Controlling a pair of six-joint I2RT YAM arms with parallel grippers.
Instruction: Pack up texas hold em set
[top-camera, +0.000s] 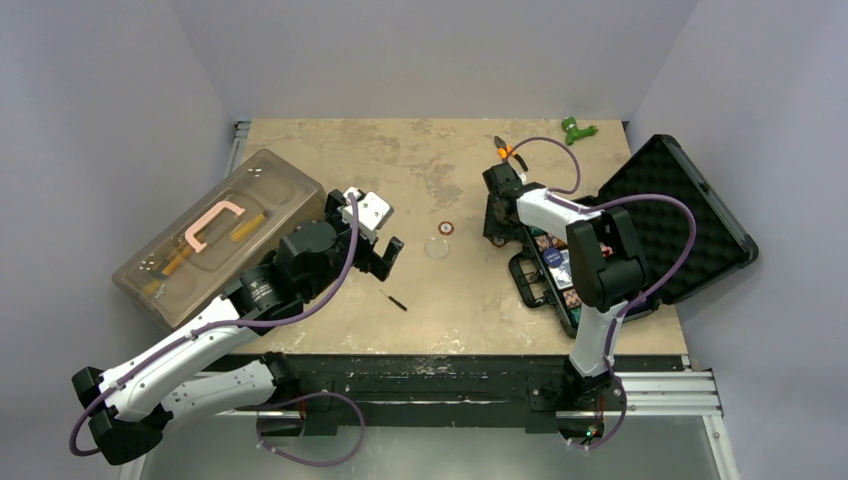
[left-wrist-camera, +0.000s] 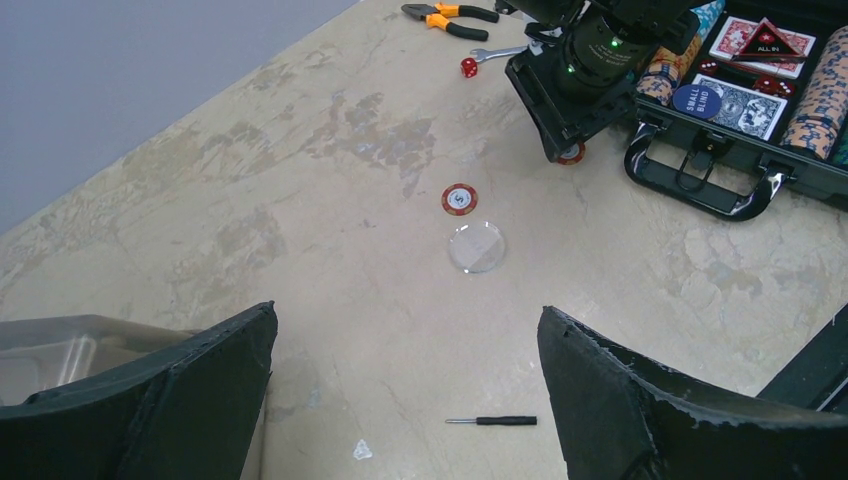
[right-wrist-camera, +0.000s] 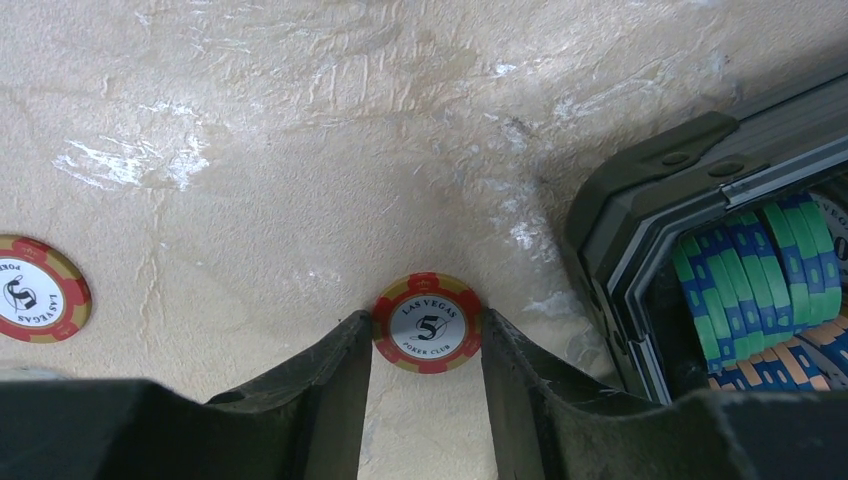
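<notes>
The right fingers (right-wrist-camera: 335, 395) are narrowed to a chip's width and seem to pinch the red five chip (right-wrist-camera: 427, 322) by its rim, flat on the table (right-wrist-camera: 300, 150), with the open black case (right-wrist-camera: 625, 225) just to their right. So thin a hold is chancy: off-centre pads could let the chip squirt out, or tip and clip the case wall. The left fingers (left-wrist-camera: 180, 400) gape wide and empty, a second red chip (left-wrist-camera: 459, 199) lying ahead of them.

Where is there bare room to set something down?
Free: far strip between the toolbox and the pliers; near strip between the screwdriver and the black case. Crowded: centre, around the loose chip, clear disc and right gripper with its pinched chip.
</notes>
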